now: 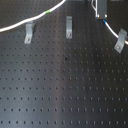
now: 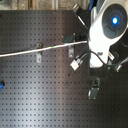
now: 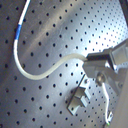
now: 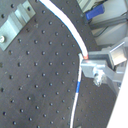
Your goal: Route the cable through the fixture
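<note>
The cable is a thin white cord. In the first exterior view it arcs from the left edge up to the top, with its green band (image 1: 47, 11) on the way. My gripper (image 1: 102, 15) is at the top right, shut on the cable just above the blue band (image 1: 104, 22). In the first wrist view the cable (image 3: 35, 75) curves into the fingers (image 3: 95, 64), with the blue band (image 3: 18, 32) on the free length. In the second wrist view the cable (image 4: 67, 27) runs to the fingers (image 4: 95, 67), and the blue band (image 4: 80, 88) lies at the top left. The fixture is three metal clips (image 1: 30, 32), (image 1: 69, 26), (image 1: 120, 40).
The black perforated board (image 1: 65, 90) fills both exterior views. In the second exterior view the white arm (image 2: 111, 22) covers the gripper, and the cable (image 2: 30, 52) runs in from the second exterior view's left. A clip (image 3: 80, 100) sits close below the gripper in the first wrist view.
</note>
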### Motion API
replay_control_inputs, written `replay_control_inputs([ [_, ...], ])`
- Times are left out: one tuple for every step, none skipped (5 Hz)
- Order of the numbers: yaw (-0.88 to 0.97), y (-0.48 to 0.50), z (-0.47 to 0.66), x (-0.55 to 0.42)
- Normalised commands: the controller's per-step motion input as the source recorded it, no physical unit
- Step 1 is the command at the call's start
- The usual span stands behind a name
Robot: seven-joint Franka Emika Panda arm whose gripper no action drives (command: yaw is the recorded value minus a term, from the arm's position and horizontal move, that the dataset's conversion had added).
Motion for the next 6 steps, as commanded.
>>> replay_control_inputs([
  [0.0, 0.237, 0.45, -0.746],
  [0.0, 0.342, 0.4, -0.741],
  [0.0, 0.547, 0.41, -0.58],
  [0.0, 0.329, 0.36, -0.143],
  [0.0, -0.263, 0.19, -0.197],
  [0.06, 0.001, 0.0, -0.024],
])
